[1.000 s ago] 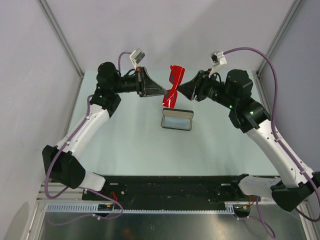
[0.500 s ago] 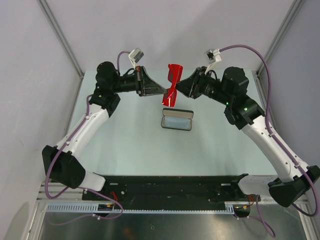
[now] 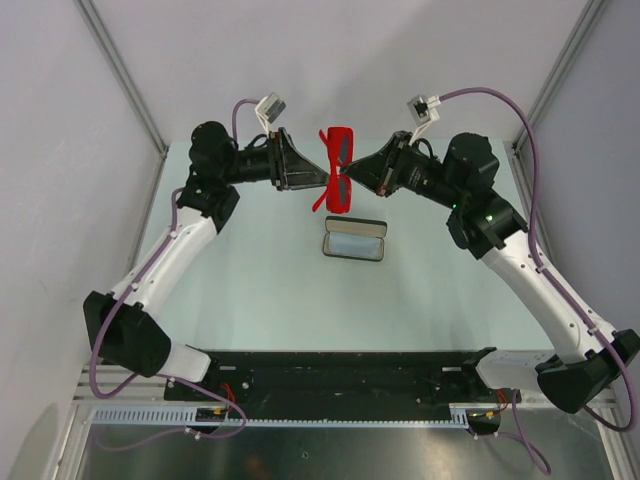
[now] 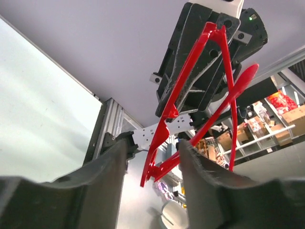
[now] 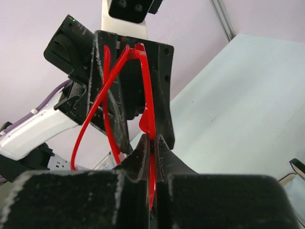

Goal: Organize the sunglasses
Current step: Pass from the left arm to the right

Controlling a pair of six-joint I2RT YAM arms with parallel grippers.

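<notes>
- The sunglasses [image 3: 338, 150] hang in mid-air between the two arms, above the table [image 3: 250, 280] and near the open case [image 3: 355, 241].
- The right gripper [image 5: 151, 143] pinches the red frame tight.
- The left gripper [image 4: 152, 145] is spread, with one finger on each side of the frame.
- The step is probably folding the glasses; next, the left gripper needs to back away.

Items in view, by count: one pair of red plastic-framed sunglasses [image 3: 337, 165], one black rounded oblong case [image 3: 326, 243], and two white-and-black jointed robot arms [image 3: 170, 255] [image 3: 540, 285].

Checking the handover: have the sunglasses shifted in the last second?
Yes. The sunglasses moved left, toward the left claw, judged against the case.
</notes>
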